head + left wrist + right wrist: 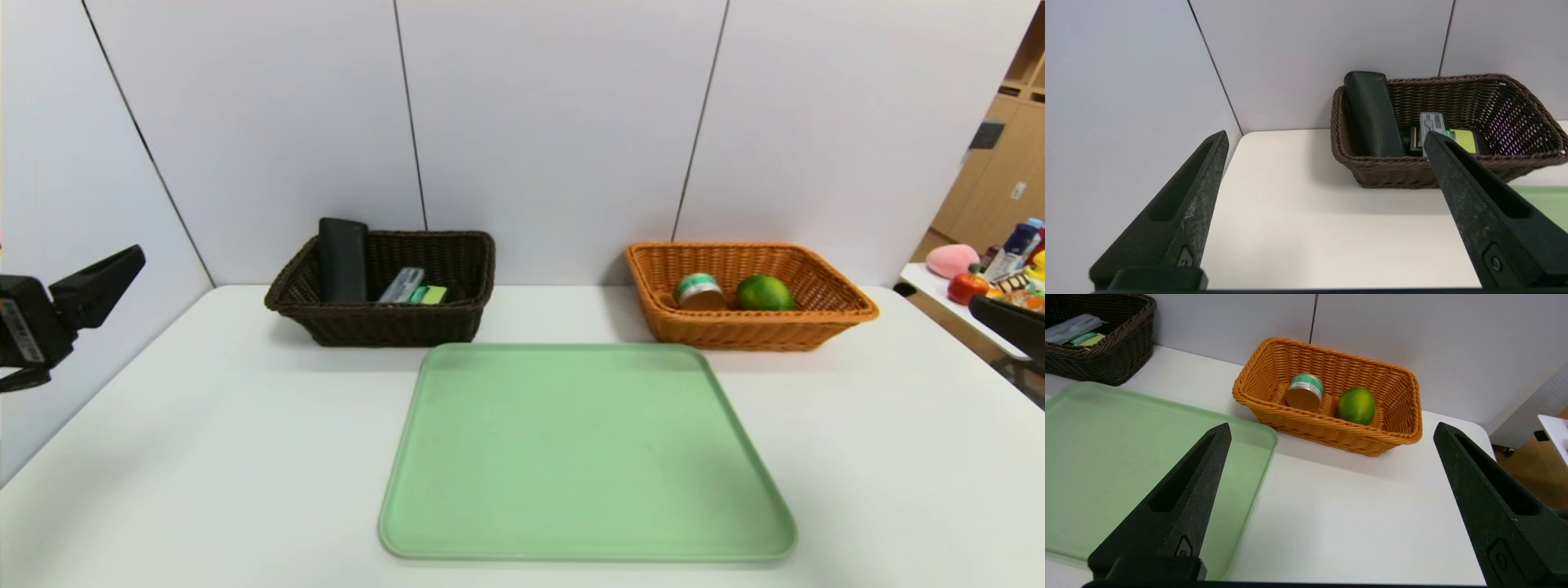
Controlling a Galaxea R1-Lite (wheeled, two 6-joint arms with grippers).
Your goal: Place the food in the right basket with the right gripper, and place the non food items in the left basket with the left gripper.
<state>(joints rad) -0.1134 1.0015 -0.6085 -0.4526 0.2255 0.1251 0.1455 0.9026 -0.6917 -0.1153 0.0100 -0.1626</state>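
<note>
The dark brown left basket [384, 322] holds the black pouch [342, 260] leaning on its left wall, the clear-grey cutlery case [402, 285] and the pump bottle's green label [430, 295]; they also show in the left wrist view: basket [1412, 173], pouch [1374, 116], case [1432, 122]. The orange right basket [735, 331] holds the tin can [699, 291] and the lime [764, 292], also in the right wrist view [1303, 392], [1356, 405]. My left gripper [1325, 141] is open and empty at the table's left edge. My right gripper [1331, 430] is open and empty, right of the tray.
A bare green tray [588, 457] lies in the middle of the white table [204, 425]. Wall panels stand right behind the baskets. A side table with toys and bottles [992, 273] is at the far right.
</note>
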